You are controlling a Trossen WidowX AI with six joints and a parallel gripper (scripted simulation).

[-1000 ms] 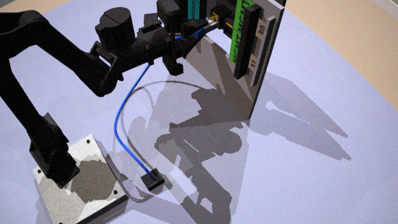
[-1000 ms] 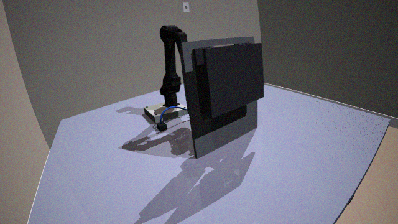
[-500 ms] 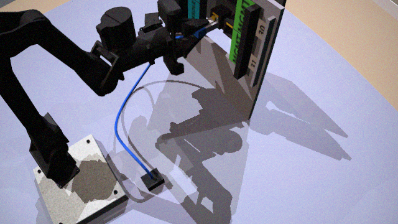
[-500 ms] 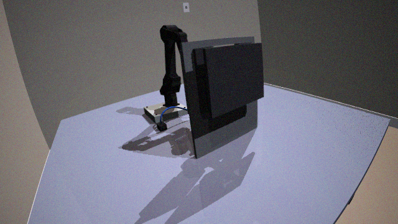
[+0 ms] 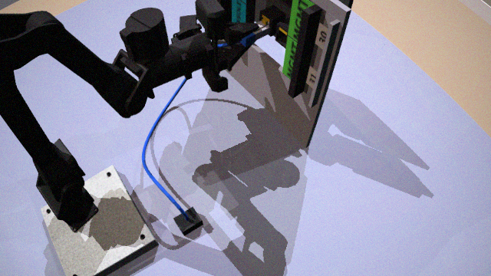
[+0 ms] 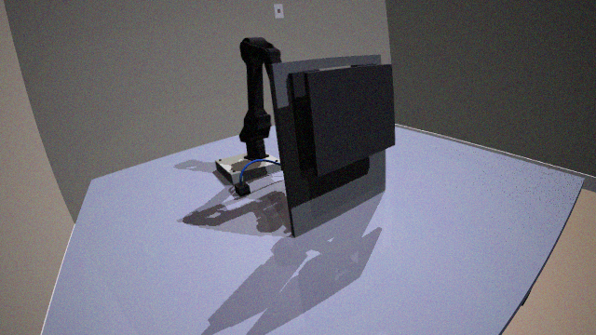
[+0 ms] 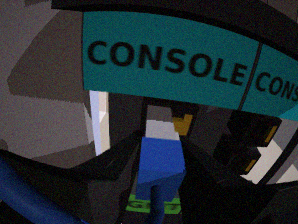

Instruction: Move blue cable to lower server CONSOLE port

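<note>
My gripper is shut on the blue plug, with one dark finger on each side of it. The plug's pale front end points at a dark port with gold contacts, under the teal CONSOLE label. The gold shows to the right of the front end. How far the plug is in the port, if at all, I cannot tell. The blue cable runs back from the plug. The exterior view shows only the panel's back, hiding gripper and ports.
The upright panel carries a second port block to the right and green MGMT labels. A dark raised bar stands beside those labels. The cable ends in a black block near the arm's base plate.
</note>
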